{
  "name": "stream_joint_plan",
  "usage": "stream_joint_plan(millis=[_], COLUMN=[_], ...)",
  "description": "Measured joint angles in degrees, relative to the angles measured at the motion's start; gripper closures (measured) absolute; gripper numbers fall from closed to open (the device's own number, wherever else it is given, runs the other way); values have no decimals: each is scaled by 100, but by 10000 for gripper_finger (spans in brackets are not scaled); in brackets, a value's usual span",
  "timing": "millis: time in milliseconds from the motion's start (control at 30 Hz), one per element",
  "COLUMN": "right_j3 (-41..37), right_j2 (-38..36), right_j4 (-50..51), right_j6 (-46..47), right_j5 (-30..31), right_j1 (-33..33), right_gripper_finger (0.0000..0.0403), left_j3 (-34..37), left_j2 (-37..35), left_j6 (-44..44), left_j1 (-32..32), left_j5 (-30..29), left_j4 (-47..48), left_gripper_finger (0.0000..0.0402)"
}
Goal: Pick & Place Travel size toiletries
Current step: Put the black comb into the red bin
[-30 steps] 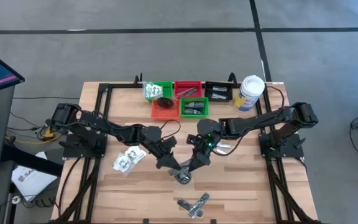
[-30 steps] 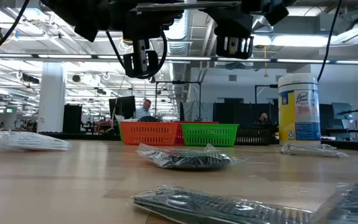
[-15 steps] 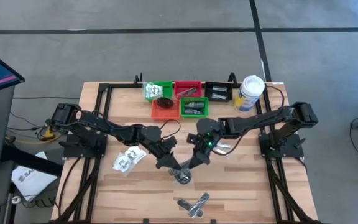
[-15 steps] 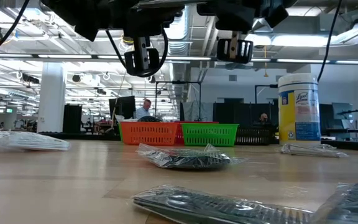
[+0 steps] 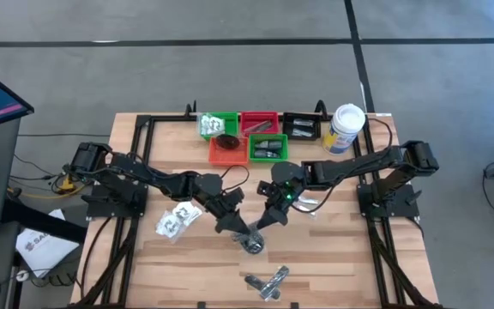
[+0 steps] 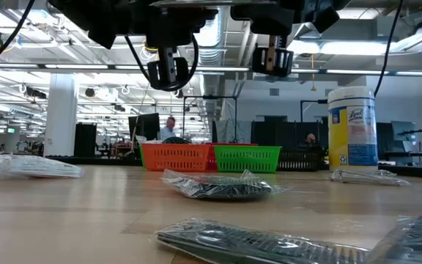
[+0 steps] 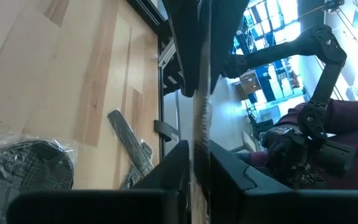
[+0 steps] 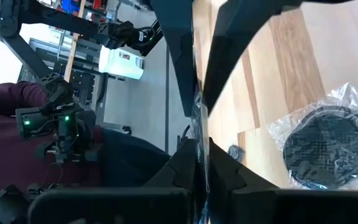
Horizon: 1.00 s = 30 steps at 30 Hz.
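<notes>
- The right gripper (image 5: 270, 216) hangs over mid-table, jaws together on the edge of a thin clear packet (image 8: 194, 118), seen edge-on from its wrist.
- The left gripper (image 5: 234, 225) is just beside it, nose to nose. The same thin film runs into it, but I cannot tell whether it clamps the film or only brackets it.
- The packet is thus in the air between the two arms, above a dark oval (image 5: 251, 244) lying in its plastic on the table (image 5: 333, 257).
- Likely a hand-over, with the trays (image 5: 268, 148) at the far edge as the goal.
- Risk: if both arms grip and one pulls away, the film could tear or be yanked free.
- Risk: the pinch looks to be on slick film only, not the contents, so the packet could slide out during the carry.
- Risk: a drop would land on or near the oval, leaving overlapped plastic that is hard to pick cleanly.
</notes>
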State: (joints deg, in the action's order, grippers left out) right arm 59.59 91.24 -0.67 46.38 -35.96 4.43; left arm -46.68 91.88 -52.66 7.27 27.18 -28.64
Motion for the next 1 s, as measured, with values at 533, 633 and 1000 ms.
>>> stream_joint_plan(millis=[533,633,1000], right_j3=[2,2,7], right_j2=[-22,-57,-512], right_j4=[-24,-30,-55], right_j6=[-112,-199,-974], right_j5=[0,-5,-261], right_j1=[-194,-353,-1609], right_gripper_finger=[400,401,401], left_j3=[28,28,28], left_j2=[-1593,-2139,-3000], left_j6=[389,720,1520], left_j1=[-609,-712,-769], left_j5=[-999,-1546,-2699], left_j4=[-36,-6,79], left_gripper_finger=[219,208,213])
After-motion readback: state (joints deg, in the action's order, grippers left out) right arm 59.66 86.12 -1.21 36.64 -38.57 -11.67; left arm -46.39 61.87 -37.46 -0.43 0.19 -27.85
